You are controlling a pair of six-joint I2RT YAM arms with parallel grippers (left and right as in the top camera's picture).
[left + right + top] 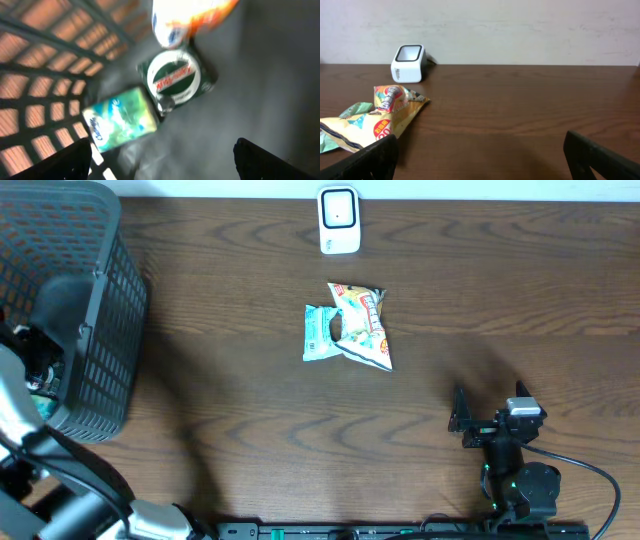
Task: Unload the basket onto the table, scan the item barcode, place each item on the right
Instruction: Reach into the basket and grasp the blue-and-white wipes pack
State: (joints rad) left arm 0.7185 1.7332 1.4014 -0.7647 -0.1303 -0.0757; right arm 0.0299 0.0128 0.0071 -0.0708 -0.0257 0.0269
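My left gripper is down inside the black mesh basket, open, with nothing between its fingers. Below it on the basket floor lie a green and blue packet, a square dark green pack with a white ring on it and a white and orange bag; this view is blurred. The white barcode scanner stands at the table's far edge, also in the right wrist view. My right gripper is raised at the front right, open and empty, facing the scanner. No barcode shows on any item.
A yellow snack bag lies over a teal packet at mid-table, in front of the scanner; both also show at the left in the right wrist view, yellow bag and teal packet. The basket wall rises to the left of my left gripper.
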